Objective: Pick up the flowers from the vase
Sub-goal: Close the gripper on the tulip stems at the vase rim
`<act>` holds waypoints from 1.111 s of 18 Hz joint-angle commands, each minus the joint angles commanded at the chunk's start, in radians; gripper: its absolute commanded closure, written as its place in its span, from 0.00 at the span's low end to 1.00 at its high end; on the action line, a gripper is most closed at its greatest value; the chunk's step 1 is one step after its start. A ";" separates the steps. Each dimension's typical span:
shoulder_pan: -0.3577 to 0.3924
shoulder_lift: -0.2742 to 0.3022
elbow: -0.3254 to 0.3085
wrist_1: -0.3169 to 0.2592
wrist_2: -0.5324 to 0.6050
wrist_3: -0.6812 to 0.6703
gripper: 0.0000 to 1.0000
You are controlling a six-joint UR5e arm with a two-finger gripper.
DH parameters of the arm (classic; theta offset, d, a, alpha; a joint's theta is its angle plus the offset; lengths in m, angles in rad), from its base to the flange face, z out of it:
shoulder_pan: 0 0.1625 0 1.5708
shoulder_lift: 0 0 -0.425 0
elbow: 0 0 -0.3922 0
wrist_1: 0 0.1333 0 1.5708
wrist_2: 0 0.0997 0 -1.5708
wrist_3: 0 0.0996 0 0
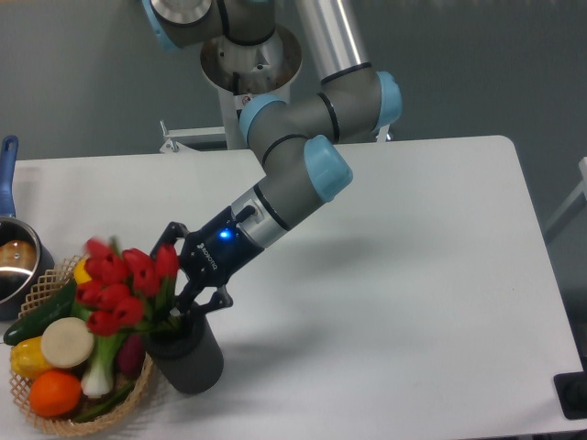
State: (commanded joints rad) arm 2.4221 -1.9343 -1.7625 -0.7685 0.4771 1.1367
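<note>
Gripper (183, 280) set low at flowers (124, 284) stems above vase (186, 353); fingers narrowed around stems for lift, grip unconfirmed.

A white table (385, 275) with rounded corners carries everything. Near its front left stands the vase (188, 356), a dark ribbed cylinder, touching or just beside a wicker basket (138, 392) of vegetables and fruit at the left front corner. Behind the basket, at the left edge, sits a steel pot (16, 266) with a blue handle.
</note>
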 joint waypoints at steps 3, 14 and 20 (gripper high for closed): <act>0.005 0.000 0.000 -0.002 0.002 -0.002 1.00; 0.038 0.015 0.113 0.000 -0.024 -0.271 1.00; 0.061 0.015 0.178 0.000 -0.104 -0.366 1.00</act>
State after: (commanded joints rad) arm 2.4835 -1.9190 -1.5847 -0.7685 0.3728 0.7702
